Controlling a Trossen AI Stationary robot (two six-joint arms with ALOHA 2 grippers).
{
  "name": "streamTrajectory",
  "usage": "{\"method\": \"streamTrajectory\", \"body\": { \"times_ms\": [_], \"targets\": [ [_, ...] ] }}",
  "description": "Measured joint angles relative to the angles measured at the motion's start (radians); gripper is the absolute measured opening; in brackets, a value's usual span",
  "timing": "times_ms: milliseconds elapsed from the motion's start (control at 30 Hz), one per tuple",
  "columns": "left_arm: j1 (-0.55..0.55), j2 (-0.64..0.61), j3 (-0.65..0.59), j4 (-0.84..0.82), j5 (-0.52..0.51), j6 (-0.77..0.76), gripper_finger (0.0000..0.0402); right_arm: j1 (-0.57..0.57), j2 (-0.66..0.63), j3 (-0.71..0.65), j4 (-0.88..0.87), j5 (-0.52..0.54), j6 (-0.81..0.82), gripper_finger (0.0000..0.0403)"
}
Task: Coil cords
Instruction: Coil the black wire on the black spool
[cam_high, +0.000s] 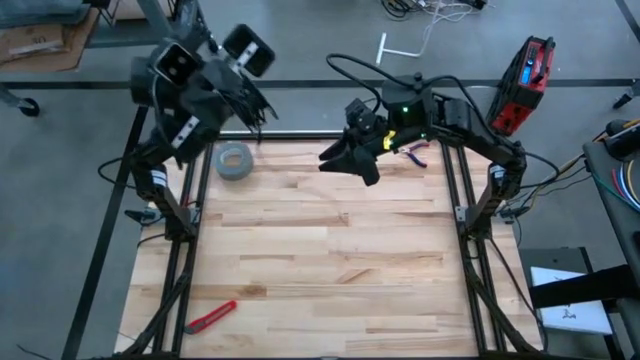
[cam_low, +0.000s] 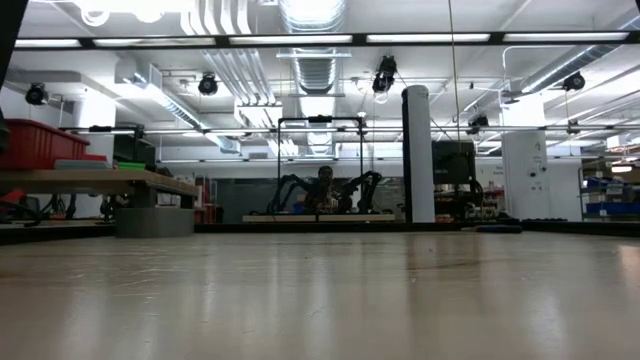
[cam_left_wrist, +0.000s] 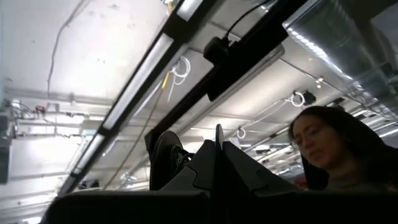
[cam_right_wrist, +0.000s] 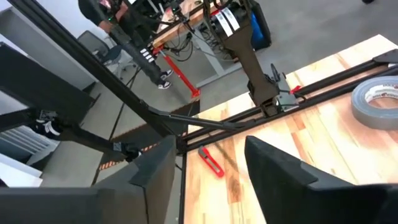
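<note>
1 small black round reel (cam_left_wrist: 165, 160) sits just beside the left jaws, which are clenched and raised above the tabletop's (cam_high: 330, 260) far left corner (pointing at the ceiling). very thin black cord (cam_high: 262, 112) strands dangle there. the right jaws, released, hover over the far edge's middle.
</note>
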Motion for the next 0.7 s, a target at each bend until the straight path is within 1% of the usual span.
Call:
{"method": "streamTrajectory", "body": {
  "times_ms": [133,200,267,400,500,700],
  "targets": [
    [0.011,-0.024,0.000,-0.003,-0.035,0.009,0.0007,0.000,0.000,0.000,0.007,0.018,-0.020,0.0206],
    [0.011,-0.032,0.000,0.000,-0.042,0.009,0.0007,0.000,0.001,0.000,0.056,0.028,-0.026,0.0211],
    [0.011,-0.039,0.000,0.000,-0.044,0.010,0.0007,0.000,0.001,0.000,0.156,0.028,-0.025,0.0213],
    [0.011,-0.039,0.000,-0.024,-0.052,0.009,0.0007,0.015,0.014,0.003,0.440,0.028,-0.044,0.0210],
    [0.011,-0.037,0.000,-0.092,-0.062,0.014,0.0007,0.027,0.044,0.003,0.586,0.028,-0.060,0.0209],
    [0.011,-0.035,0.000,-0.293,-0.119,0.022,0.0007,0.026,0.087,0.000,0.628,0.051,-0.054,0.0215]
  ]
}}
